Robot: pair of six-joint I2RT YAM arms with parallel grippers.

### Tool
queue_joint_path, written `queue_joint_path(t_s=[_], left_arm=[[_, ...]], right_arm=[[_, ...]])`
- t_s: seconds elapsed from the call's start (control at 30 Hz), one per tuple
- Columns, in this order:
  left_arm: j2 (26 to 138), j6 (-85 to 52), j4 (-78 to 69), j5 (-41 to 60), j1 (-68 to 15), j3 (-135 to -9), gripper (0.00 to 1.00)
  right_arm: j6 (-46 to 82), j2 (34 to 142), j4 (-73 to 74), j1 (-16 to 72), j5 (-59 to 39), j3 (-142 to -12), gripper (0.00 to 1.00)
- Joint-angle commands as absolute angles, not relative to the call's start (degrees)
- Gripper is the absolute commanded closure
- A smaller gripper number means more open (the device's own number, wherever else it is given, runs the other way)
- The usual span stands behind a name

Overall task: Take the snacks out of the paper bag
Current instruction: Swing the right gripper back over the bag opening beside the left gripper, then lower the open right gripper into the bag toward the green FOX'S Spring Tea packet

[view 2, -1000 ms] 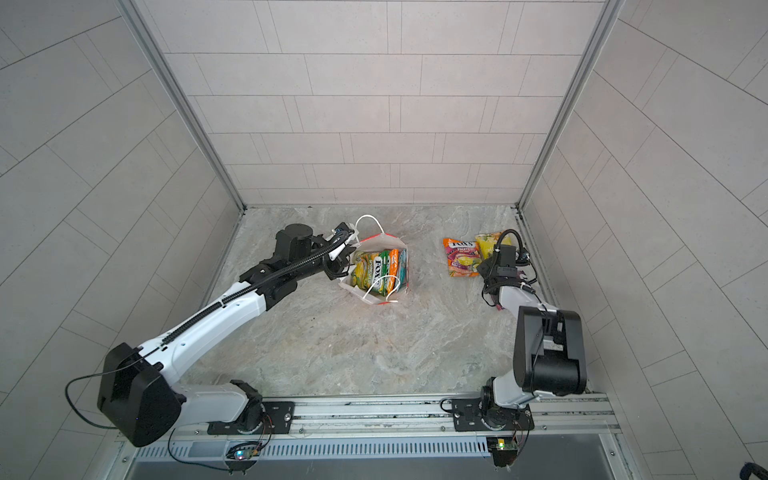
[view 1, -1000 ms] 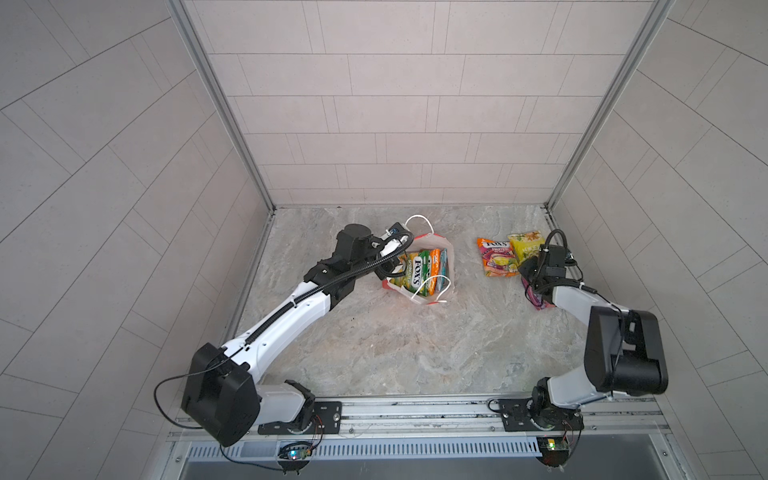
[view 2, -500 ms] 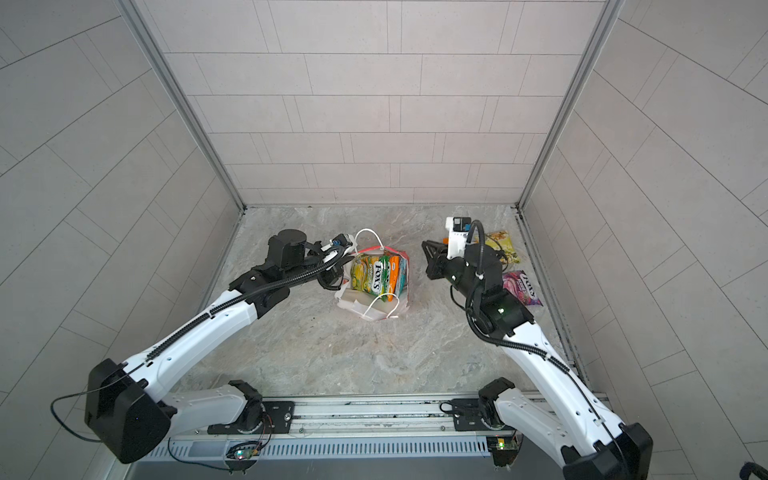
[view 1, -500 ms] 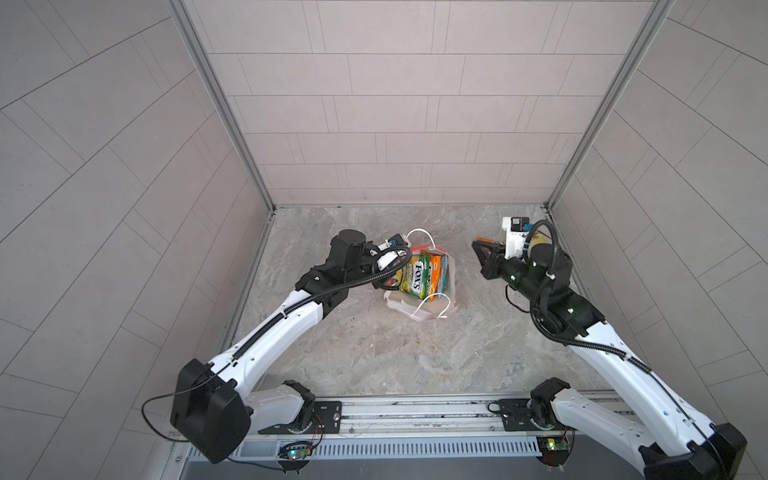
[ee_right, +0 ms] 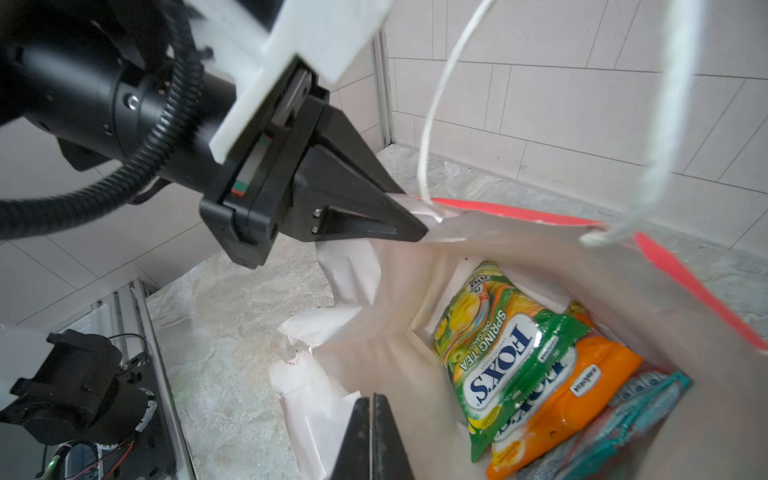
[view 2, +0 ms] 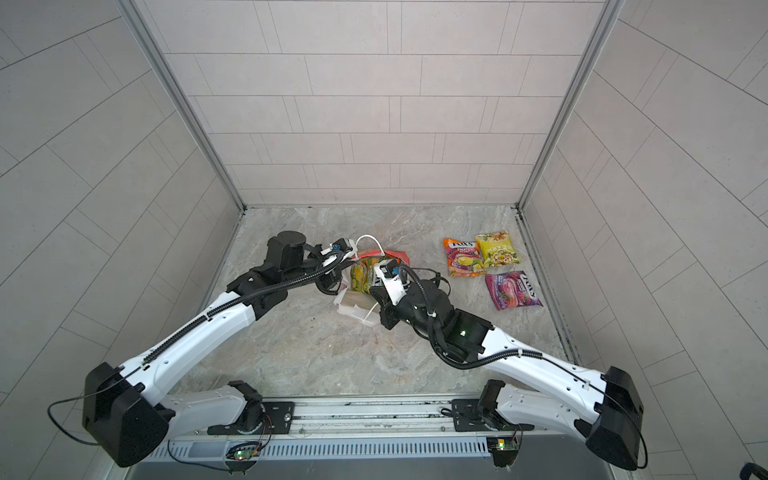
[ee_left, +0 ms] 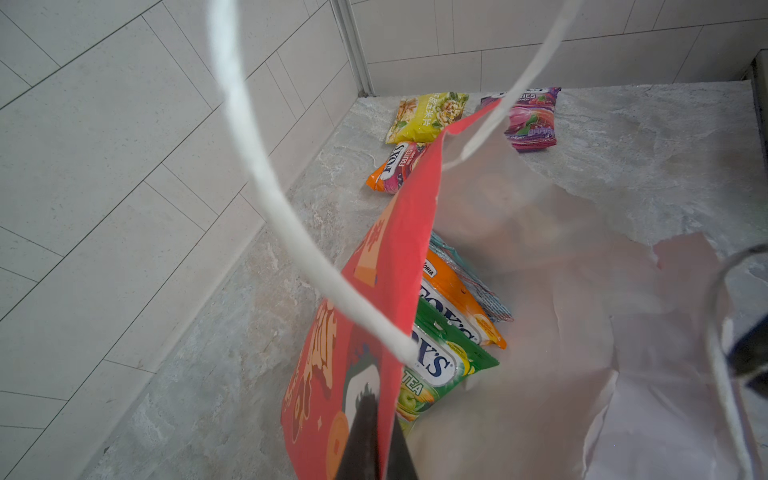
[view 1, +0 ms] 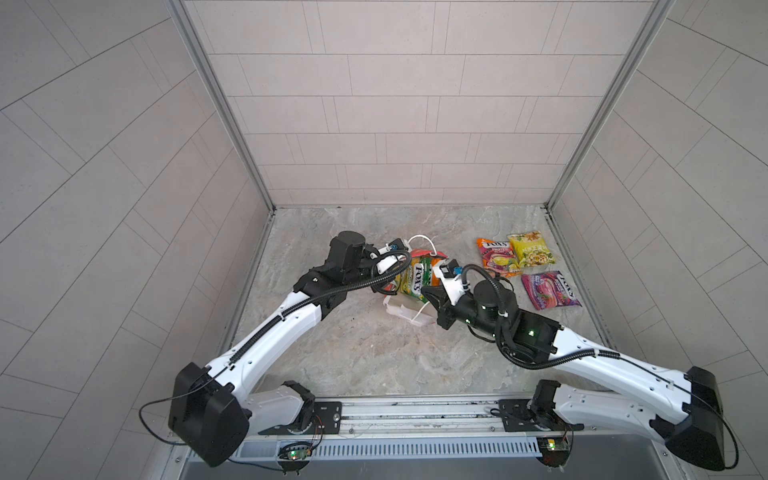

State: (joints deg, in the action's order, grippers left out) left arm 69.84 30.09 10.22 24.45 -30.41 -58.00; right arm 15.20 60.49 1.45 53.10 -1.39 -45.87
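near the middle of the marbled tabletop [view 1: 374, 353], a red paper bag [ee_left: 374, 291] sits open with its white inside showing. in it lie a green packet [ee_right: 498, 353] lettered fox's, an orange packet [ee_right: 582, 395] and a light blue packet [ee_right: 640, 407], overlapping. the left gripper [ee_right: 415, 232] is clamped on the bag's rim beside a white cord handle [ee_right: 432, 124]. the right gripper [ee_right: 371, 415] is at the near edge of the bag's mouth, jaws pressed together; whether paper is pinched cannot be told. to the right, well apart from the bag, an orange-pink packet [view 1: 496, 257], a yellow packet [view 1: 532, 249] and a purple packet [view 1: 548, 289] lie flat.
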Motion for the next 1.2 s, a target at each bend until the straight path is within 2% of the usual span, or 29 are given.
queue_joint_path(t_s=[0.0, 0.17, 0.37, 0.6, 0.87, 1.17], left_arm=[[69.09, 30.06, 11.69, 25.45, -30.68, -58.58, 1.00], [68.89, 29.53, 11.26, 25.53, -30.72, -58.48, 1.00], [68.95, 29.32, 11.07, 25.04, -30.76, -58.46, 1.00], [68.53, 28.92, 10.64, 24.86, -30.79, -58.19, 1.00], [68.32, 28.74, 10.42, 25.02, -30.77, -58.16, 1.00], [68.01, 28.76, 10.42, 25.31, -30.76, -57.93, 1.00]], right_arm=[[13.01, 63.60, 3.27, 53.54, 2.00, -48.70, 0.94], [13.84, 66.98, 8.02, 53.63, 4.52, -48.64, 0.95], [15.36, 73.69, 11.22, 53.73, 12.75, -48.82, 0.95], [16.93, 80.29, 17.33, 53.68, 14.82, -45.99, 0.92], [21.12, 86.66, 16.36, 51.74, 19.23, -46.38, 0.91], [27.07, 87.17, 11.63, 50.37, 24.00, -47.04, 0.67]])
